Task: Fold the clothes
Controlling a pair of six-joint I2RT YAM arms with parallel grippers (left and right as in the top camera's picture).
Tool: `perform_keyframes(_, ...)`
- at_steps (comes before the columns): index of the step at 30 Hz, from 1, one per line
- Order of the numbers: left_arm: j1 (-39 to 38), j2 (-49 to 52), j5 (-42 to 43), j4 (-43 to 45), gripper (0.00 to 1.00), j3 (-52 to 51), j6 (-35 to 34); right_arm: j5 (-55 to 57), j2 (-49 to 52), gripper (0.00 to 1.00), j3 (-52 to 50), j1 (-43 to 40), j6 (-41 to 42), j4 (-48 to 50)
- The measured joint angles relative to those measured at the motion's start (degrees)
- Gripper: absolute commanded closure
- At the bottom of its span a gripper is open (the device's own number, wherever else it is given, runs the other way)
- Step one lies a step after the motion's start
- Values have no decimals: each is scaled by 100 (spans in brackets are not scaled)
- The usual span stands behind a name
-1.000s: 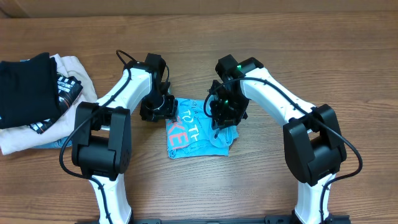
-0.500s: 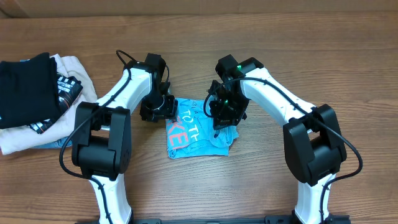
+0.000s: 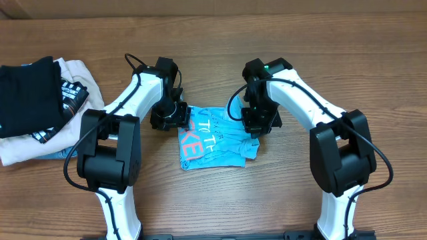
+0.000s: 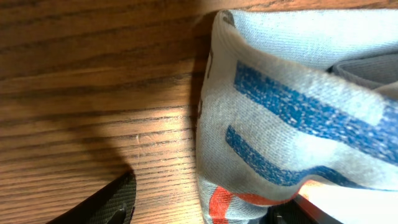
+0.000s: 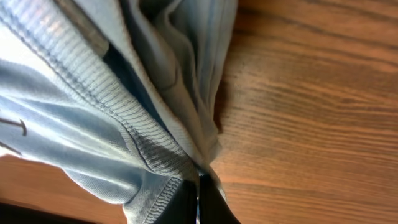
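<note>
- The sky-blue T-shirt (image 3: 212, 140) lies bunched into a rough square on the table (image 3: 213, 40), in the middle between the two arms and well apart from the black garment (image 3: 27, 93) and cream garment (image 3: 20, 150) stacked at the far left.
- The right tool (image 5: 199, 196) is closed tight at the shirt's right edge. Its wrist view shows a thin pinch of ribbed cloth caught right at the fingertips.
- The left tool (image 4: 205, 206) stands partly open at the shirt's upper left edge. One finger is down by the bare wood and the other is on the far side of the cloth, and it grips nothing.
- The step in hand looks to me like pulling the right edge outward to spread the shirt.
- To do it well, I'd lift only enough for the pinched layer to clear the rest, then draw it outward in a low, even arc so the lower layers are not dragged along.
- The grip is shallow, so a quick tug could pull the cloth free. A slow, steady move seems safer.
- The left tool would help most by closing on or pressing its edge, pinning the shirt so the whole bundle does not slide across the table.
- Release only once the edge lies flat.
</note>
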Motion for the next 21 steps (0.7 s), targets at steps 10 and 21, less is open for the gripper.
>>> perform_keyframes(10,52,7,-216,-942,27,-127,-2,363,0,81,-4,28,-70,-557)
perform_keyframes(21,63,-20,-254,-1403,33,-160,24,568,-20,82,-7,28,-118,-570)
